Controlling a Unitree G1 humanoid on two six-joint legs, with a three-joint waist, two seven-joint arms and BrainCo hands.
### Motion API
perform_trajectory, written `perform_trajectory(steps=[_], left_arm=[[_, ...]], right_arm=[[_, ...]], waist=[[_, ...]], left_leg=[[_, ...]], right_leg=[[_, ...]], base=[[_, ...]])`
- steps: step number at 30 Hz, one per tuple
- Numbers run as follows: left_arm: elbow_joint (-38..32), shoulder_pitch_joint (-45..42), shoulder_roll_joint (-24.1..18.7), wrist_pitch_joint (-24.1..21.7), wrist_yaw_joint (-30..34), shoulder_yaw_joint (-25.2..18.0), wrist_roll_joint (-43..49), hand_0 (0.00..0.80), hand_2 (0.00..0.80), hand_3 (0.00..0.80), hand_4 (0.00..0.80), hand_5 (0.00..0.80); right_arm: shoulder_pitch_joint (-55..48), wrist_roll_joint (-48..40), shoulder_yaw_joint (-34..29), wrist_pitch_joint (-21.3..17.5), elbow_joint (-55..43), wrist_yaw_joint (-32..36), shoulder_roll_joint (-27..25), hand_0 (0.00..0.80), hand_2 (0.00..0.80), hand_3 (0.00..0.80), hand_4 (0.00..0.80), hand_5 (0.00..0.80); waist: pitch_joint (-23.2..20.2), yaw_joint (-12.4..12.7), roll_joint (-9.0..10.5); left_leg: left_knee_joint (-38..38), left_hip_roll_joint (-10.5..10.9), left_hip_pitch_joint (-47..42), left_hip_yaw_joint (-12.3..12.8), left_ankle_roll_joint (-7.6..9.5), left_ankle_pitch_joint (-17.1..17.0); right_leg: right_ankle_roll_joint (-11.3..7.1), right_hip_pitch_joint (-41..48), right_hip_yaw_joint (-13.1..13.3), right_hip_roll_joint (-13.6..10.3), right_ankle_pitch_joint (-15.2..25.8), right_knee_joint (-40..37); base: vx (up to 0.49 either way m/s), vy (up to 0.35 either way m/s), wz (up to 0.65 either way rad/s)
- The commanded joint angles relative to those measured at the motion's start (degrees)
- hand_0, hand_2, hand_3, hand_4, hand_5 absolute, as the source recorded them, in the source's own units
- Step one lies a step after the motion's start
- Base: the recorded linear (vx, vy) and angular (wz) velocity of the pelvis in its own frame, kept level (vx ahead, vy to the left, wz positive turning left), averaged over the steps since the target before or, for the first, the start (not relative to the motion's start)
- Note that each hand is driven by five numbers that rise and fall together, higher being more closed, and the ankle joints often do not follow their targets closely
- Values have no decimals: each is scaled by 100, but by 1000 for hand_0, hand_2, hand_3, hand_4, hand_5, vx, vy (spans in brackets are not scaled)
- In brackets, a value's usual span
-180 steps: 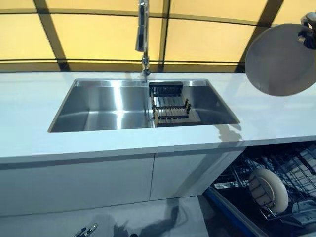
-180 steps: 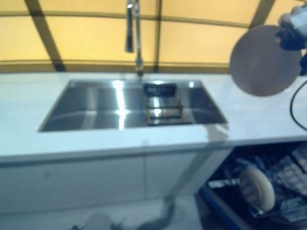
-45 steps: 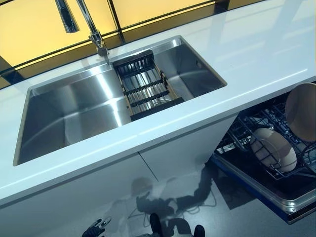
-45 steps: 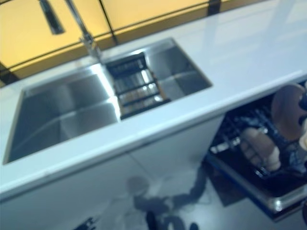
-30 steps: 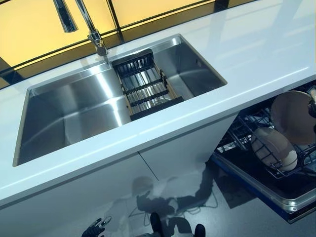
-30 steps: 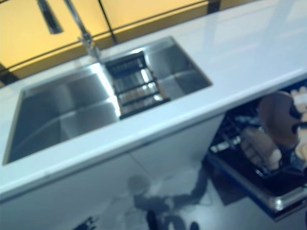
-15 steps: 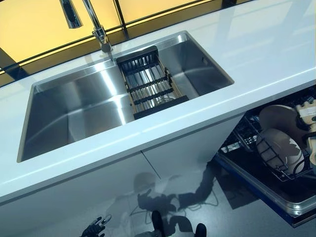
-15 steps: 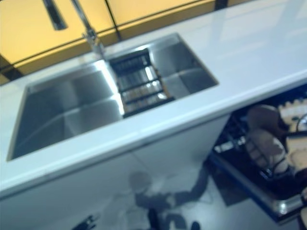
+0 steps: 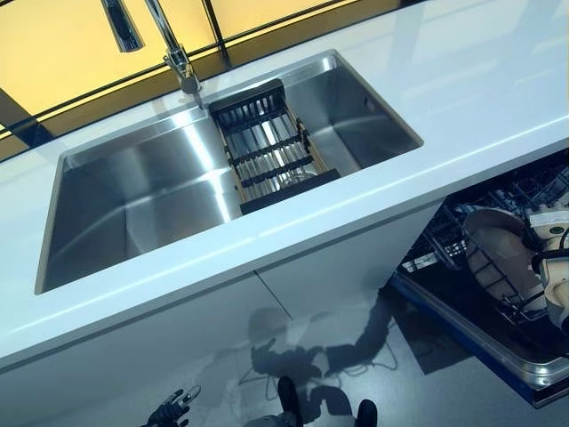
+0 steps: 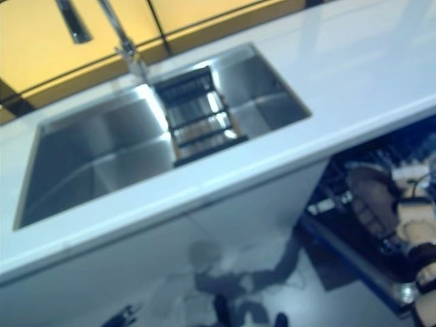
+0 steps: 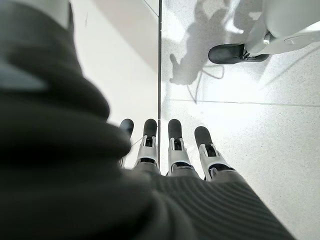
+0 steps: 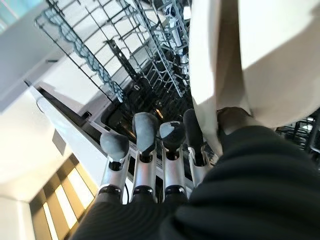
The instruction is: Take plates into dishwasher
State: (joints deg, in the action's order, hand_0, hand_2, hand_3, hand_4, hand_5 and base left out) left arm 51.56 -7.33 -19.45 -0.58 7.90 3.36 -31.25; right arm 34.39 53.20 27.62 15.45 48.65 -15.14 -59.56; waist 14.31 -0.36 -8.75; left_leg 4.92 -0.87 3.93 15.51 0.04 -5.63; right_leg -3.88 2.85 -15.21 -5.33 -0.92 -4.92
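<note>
In the left eye view, a steel sink (image 9: 178, 196) was set in the white counter (image 9: 462, 80), with a dark drying rack (image 9: 271, 147) across its right part and the faucet (image 9: 173, 53) behind it. Below the counter at the right, the dishwasher's lower rack (image 9: 498, 267) stood pulled out. A beige plate (image 9: 493, 253) stood on edge in this rack, and the right hand (image 9: 547, 245) was just beside it at the picture's edge. The left hand (image 9: 169, 411) hung low over the floor.

In the right eye view, the same plate (image 10: 371, 197) was in the rack with the right hand (image 10: 415, 225) next to it.

In the left wrist view, the left hand (image 11: 172, 150) had straight, relaxed fingers and held nothing.

In the right wrist view, the right hand (image 12: 150, 160) had its fingers (image 12: 145, 130) stretched out along the plate (image 12: 255, 55). I cannot tell if the thumb pinched the plate.
</note>
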Motion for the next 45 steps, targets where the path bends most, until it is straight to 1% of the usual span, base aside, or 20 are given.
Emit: perform_trajectory(steps=[1, 5, 6, 7, 8, 9, 10, 15, 24, 30, 33, 36, 40, 42, 43, 45], left_arm=[[1, 235, -114, -156, -9, 132, -140, 0, 0, 0, 0, 0], [-38, 224, -121, -115, -12, 108, -106, 0, 0, 0, 0, 0], [-36, 219, -122, -108, -7, 94, -89, 0, 0, 0, 0, 0], [-25, 214, -123, -112, 0, 78, -80, 0, 0, 0, 0, 0], [-15, 216, -126, -107, 3, 66, -68, 0, 0, 0, 0, 0], [-24, 198, -125, -108, 6, 57, -47, 0, 0, 0, 0, 0], [-30, 191, -126, -108, 9, 55, -41, 0, 0, 0, 0, 0], [-76, 140, -121, -97, -9, 34, -9, 0, 0, 0, 0, 0], [-55, 100, -97, -62, -44, -14, 51, 0, 0, 0, 0, 0], [-29, 88, -80, -56, -127, -52, 91, 0, 0, 0, 0, 0], [33, 109, -81, -67, -149, -77, 68, 0, 0, 0, 0, 0], [128, 157, -81, -71, -162, -101, 96, 0, 0, 0, 0, 0], [279, 202, -74, -138, -206, -123, 91, 0, 0, 0, 0, 0], [392, 239, -66, -186, -244, -166, 82, 0, 0, 0, 0, 0], [475, 252, -63, -229, -263, -216, 85, 0, 0, 0, 0, 0], [574, 284, -68, -294, -283, -262, 75, 0, 0, 0, 0, 0]], right_arm=[[366, -270, 190, 145, 243, 116, -143, 800, 800, 800, 800, 800], [344, -476, 172, 260, 184, 339, -93, 800, 800, 800, 800, 800], [320, -524, 152, 281, 194, 361, -72, 747, 747, 747, 747, 747], [294, -568, 124, 288, 192, 376, -63, 590, 590, 590, 590, 590], [288, -591, 99, 280, 190, 401, -70, 467, 467, 467, 467, 467], [260, -603, 70, 300, 174, 394, -69, 50, 50, 50, 50, 50], [246, -605, 55, 312, 165, 406, -70, 0, 0, 0, 0, 0], [116, -619, -177, 338, 18, 364, -162, 0, 0, 0, 0, 0], [-291, -598, -653, 430, -392, 421, -411, 0, 0, 0, 0, 0], [-604, -332, -1112, 473, -856, 586, -783, 0, 0, 0, 0, 0], [-741, -324, -1369, 517, -1043, 744, -931, 0, 0, 0, 0, 0], [-816, -227, -1622, 464, -1175, 940, -1134, 0, 0, 0, 0, 0], [-856, -245, -1776, 445, -1274, 1056, -1300, 0, 0, 0, 0, 0], [-911, -279, -1880, 517, -1330, 1196, -1348, 0, 0, 0, 0, 0], [-994, -439, -1995, 618, -1346, 1295, -1386, 0, 0, 0, 0, 0], [-1116, -685, -2142, 801, -1277, 1272, -1367, 0, 0, 0, 0, 0]], waist=[[98, 266, 31], [86, 268, 47], [76, 268, 58], [73, 263, 70], [63, 262, 86], [55, 259, 109], [53, 260, 117], [-2, 241, 214], [-160, 157, 461], [-413, 86, 684], [-507, 53, 766], [-591, 11, 839], [-670, -25, 904], [-728, -59, 942], [-777, -84, 974], [-815, -103, 1009]], left_leg=[[8, 309, -521, 49, 227, 1053], [8, 306, -524, 46, 219, 1042], [8, 300, -534, 49, 216, 1044], [8, 298, -544, 50, 217, 1047], [8, 293, -553, 57, 216, 1051], [8, 287, -572, 60, 216, 1055], [8, 285, -579, 60, 216, 1057], [8, 255, -640, 73, 209, 1071], [8, 189, -767, 103, 198, 1124], [8, 146, -947, 98, 194, 1186], [8, 141, -1031, 85, 207, 1209], [8, 128, -1099, 93, 216, 1240], [8, 126, -1154, 109, 228, 1264], [8, 129, -1187, 130, 240, 1280], [8, 131, -1215, 156, 252, 1296], [8, 144, -1249, 168, 276, 1321]], right_leg=[[-279, -446, -207, 24, 124, -8], [-270, -439, -203, 29, 127, -8], [-268, -429, -206, 31, 124, -8], [-265, -421, -200, 34, 123, -8], [-266, -412, -200, 36, 120, -8], [-263, -394, -195, 45, 119, -8], [-262, -387, -192, 47, 118, -8], [-254, -326, -176, 75, 112, -8], [-248, -204, -97, 151, 78, -8], [-248, -17, -41, 199, 29, -8], [-248, 63, -1, 212, 20, -8], [-252, 127, 41, 226, 6, -8], [-256, 176, 78, 233, -3, -8], [-258, 201, 98, 234, -10, -8], [-258, 230, 99, 233, -18, -8], [-250, 275, 98, 236, -24, -8]], base=[[0, 0, 0], [0, 0, 0], [0, 0, 0], [0, 0, 0], [0, 0, 0], [0, 0, 0], [0, 0, 0], [0, 0, 0], [11, 36, 0], [33, 65, -1], [19, 72, -1], [0, 69, -3], [-25, 71, -4], [-39, 84, -6], [-48, 92, -8], [-50, 99, -14]])
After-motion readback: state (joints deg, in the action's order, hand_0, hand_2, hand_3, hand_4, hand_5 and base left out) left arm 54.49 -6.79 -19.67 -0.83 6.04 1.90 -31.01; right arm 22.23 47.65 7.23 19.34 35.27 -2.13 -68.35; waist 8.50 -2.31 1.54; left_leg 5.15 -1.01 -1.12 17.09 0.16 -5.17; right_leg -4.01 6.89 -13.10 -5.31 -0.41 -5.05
